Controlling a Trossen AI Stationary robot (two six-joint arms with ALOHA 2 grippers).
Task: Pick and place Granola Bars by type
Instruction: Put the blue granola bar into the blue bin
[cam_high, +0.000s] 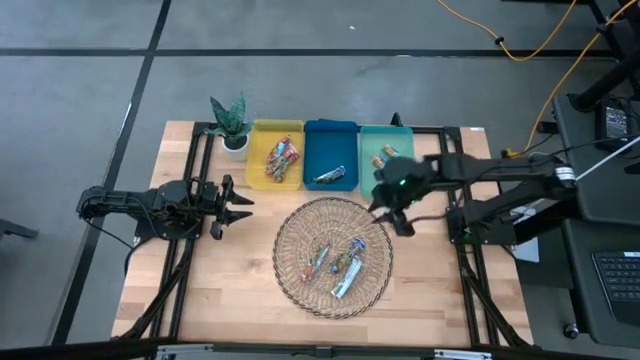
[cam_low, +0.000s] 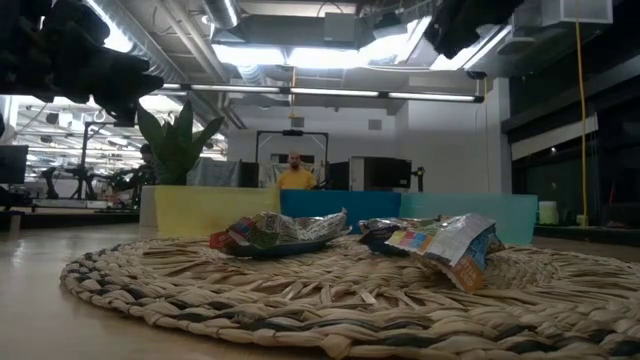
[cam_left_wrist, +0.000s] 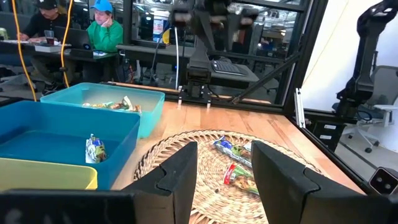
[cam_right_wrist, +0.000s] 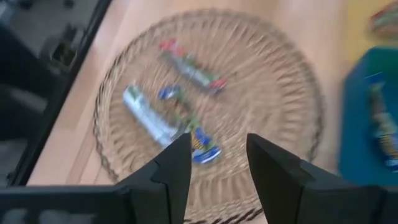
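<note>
The right gripper (cam_high: 392, 212) hangs above the far right rim of the round woven wicker basket (cam_high: 290, 262), its two dark fingers (cam_right_wrist: 169, 171) spread apart with nothing between them, and its wrist view looks down onto the basket's middle. There lie the shiny wrapped granola bars still in the basket (cam_high: 340, 264): a long one with red ends (cam_right_wrist: 189, 68), a silver one (cam_right_wrist: 149, 118) and a small blue-green one (cam_right_wrist: 202, 143) (the blur hides any finer print on the wrappers). Just beyond the basket's far rim stand three rectangular plastic trays side by side: the teal tray (cam_high: 372, 140) nearest the right gripper holds tan-green bars (cam_high: 386, 155), the blue tray (cam_high: 318, 145) in the middle holds one silver and blue-green bar (cam_high: 330, 177), and the yellow tray (cam_high: 258, 160) on the far side of it holds red-orange bars (cam_high: 283, 163). A small potted green plant (cam_high: 230, 122) stands just beside the yellow tray. The left gripper (cam_high: 243, 204) waits over the pale wooden table (cam_high: 170, 290) to the left of the basket, well apart from it, its fingers (cam_left_wrist: 180, 171) parted and empty, pointing toward the basket. People sit at desks (cam_left_wrist: 102, 28) in the room beyond the trays.
</note>
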